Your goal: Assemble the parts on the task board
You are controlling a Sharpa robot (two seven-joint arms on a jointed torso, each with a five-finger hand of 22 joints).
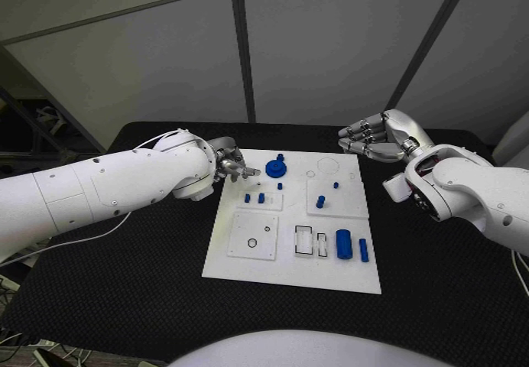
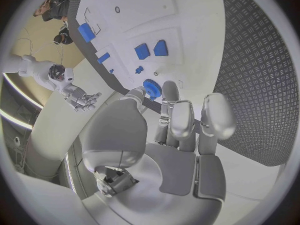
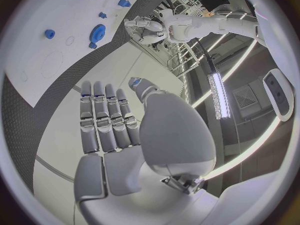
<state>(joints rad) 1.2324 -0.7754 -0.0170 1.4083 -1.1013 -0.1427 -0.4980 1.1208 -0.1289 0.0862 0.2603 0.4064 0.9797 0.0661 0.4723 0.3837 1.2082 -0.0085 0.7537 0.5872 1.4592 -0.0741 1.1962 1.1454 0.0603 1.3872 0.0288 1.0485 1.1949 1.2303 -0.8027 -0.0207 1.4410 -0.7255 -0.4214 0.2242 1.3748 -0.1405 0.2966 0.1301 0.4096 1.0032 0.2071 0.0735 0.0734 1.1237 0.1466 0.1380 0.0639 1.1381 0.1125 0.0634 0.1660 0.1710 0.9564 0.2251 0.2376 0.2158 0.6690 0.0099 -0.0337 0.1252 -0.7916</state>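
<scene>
Parts lay scattered over the task board [image 1: 248, 264], which sat flat in the middle of the black table [image 1: 132, 275]. A blue gear [image 1: 276, 167] stood near the board's far left corner, two small blocks [image 1: 254, 198] sat side by side nearer the middle, a short peg [image 1: 321, 202] stood to their right, and a long cylinder [image 1: 344, 244] with a thin bar [image 1: 364, 250] beside it lay near the right edge. The left hand [image 1: 231, 167] hovered at the board's far left edge, just beside the gear (probably lined up to reach it), its fingers loosely curled and holding nothing, as the left wrist view confirmed. The right hand [image 1: 378, 138] hung off the board's far right corner, well apart from every part, fingers straight, side by side and empty, seemingly kept clear so the left could work
</scene>
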